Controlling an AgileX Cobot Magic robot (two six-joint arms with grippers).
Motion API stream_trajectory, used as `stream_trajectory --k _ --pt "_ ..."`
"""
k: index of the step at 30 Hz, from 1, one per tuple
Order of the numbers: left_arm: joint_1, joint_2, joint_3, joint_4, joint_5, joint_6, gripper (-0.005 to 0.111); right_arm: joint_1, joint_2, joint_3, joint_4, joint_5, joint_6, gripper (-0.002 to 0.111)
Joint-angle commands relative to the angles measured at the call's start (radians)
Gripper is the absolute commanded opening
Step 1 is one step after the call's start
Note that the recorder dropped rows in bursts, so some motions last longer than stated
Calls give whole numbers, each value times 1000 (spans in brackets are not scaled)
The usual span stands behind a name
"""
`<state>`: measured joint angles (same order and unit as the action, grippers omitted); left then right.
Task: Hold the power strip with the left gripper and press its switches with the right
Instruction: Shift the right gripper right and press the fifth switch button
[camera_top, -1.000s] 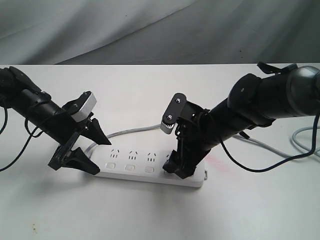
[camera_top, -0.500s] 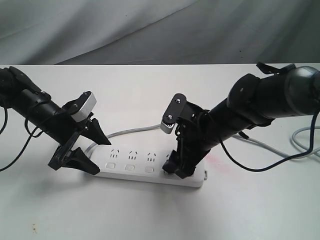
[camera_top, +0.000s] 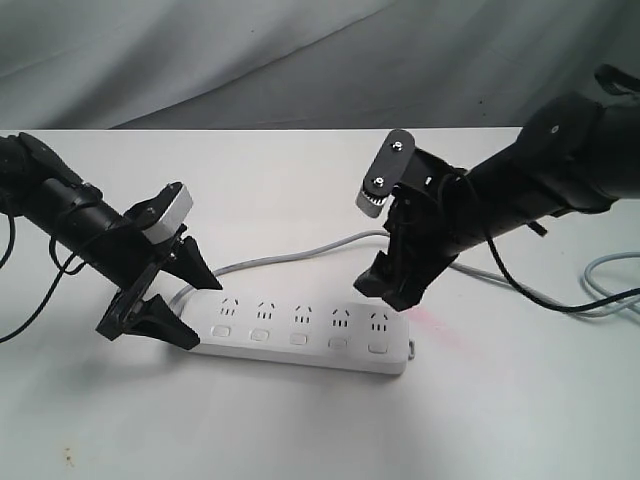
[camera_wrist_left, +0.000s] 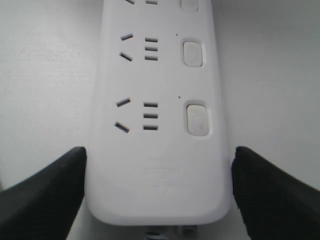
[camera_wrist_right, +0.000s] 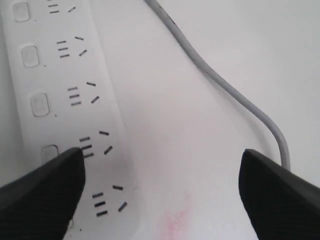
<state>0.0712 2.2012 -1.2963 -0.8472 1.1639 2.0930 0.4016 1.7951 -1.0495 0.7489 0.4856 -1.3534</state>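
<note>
Status: the holding step looks complete, but no pressing is under way.

1. The table carries the strip, which lies flat with its sockets facing up.
2. The left gripper straddles one end of the strip. In the wrist view its fingers sit against both long edges of that end, so treat it as clamped on the strip.
3. The right gripper hangs above the opposite end of the strip, clear of it. Its jaws stand wide with nothing between them. One finger is over the strip's last sockets and the other is over bare table beside the strip.
4. The cord leaves the held end and curves away behind the strip.
5. Five switches run along the strip's near edge, and none is touched. You cannot tell from their faces which have been pressed. Judge pressing as unconfirmed.
</note>
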Motion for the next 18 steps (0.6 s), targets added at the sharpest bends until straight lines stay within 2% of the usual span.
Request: stream_trajectory --k 1,6,18 --pt "-1 -2 -6 -7 9 0 23 -21 -6 37 29 3 -25 77" --pt "-1 -2 -6 -7 9 0 23 -21 -6 82 130 -21 -123 77" --pt "-1 -2 -6 -7 9 0 23 -21 77 100 130 -40 -123 77"
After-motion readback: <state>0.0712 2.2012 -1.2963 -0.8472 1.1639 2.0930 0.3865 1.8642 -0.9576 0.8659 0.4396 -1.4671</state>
